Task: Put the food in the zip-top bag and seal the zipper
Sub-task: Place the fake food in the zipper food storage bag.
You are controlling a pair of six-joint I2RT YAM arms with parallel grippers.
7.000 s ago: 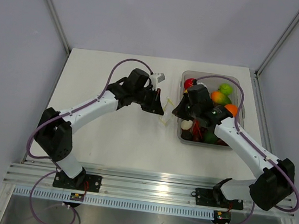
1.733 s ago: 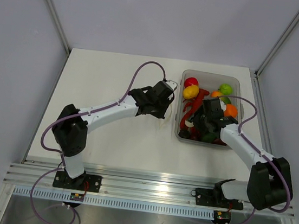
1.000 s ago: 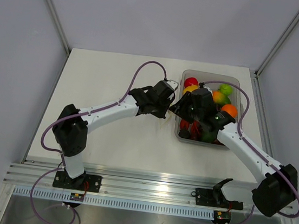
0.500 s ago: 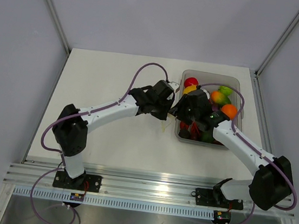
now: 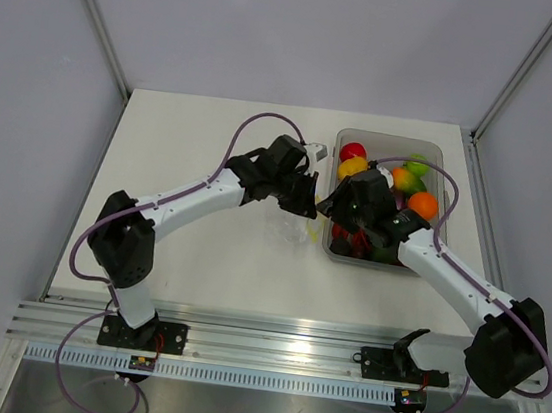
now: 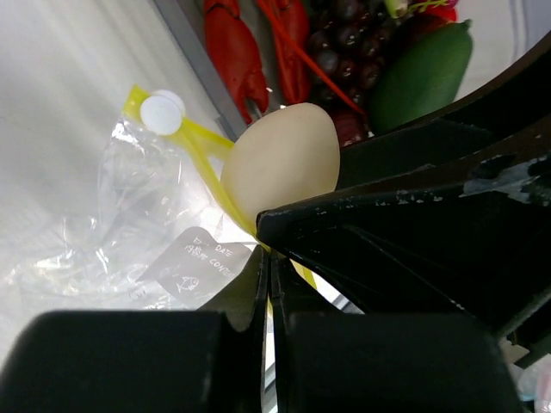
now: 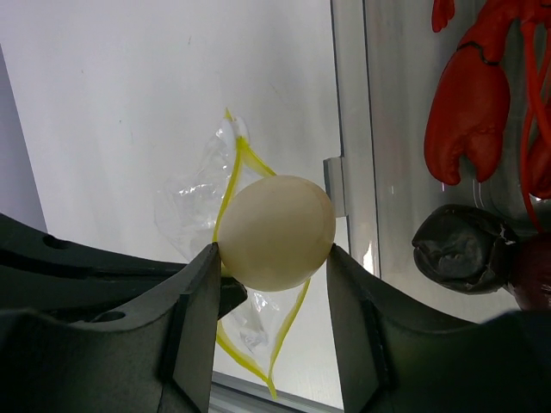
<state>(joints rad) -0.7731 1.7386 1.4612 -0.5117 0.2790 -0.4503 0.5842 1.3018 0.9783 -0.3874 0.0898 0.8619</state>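
The zip-top bag (image 5: 289, 230) lies crinkled and clear on the white table just left of the bin. My left gripper (image 6: 267, 255) is shut on the bag's yellow zipper (image 6: 203, 143) edge, and its white slider (image 6: 161, 109) shows further along the strip. The bag's mouth (image 7: 231, 185) gapes open in a yellow loop. My right gripper (image 7: 274, 254) is shut on a cream egg (image 7: 275, 232), held over that mouth. In the left wrist view the egg (image 6: 281, 163) sits right by the zipper. From above, the two grippers (image 5: 306, 206) (image 5: 328, 209) meet at the bin's left wall.
The grey-clear bin (image 5: 442, 149) at back right holds toy food: a red lobster (image 7: 478, 95), dark grapes (image 6: 349, 34), a green mango (image 6: 422, 77), orange and yellow fruit (image 5: 423, 202). A dark lump (image 7: 456, 245) lies by the bin wall (image 7: 349, 103).
My right gripper has carried the egg out of the bin leftwards to the bag's mouth. My left gripper, still pinching the zipper edge, has shifted a little to the right.
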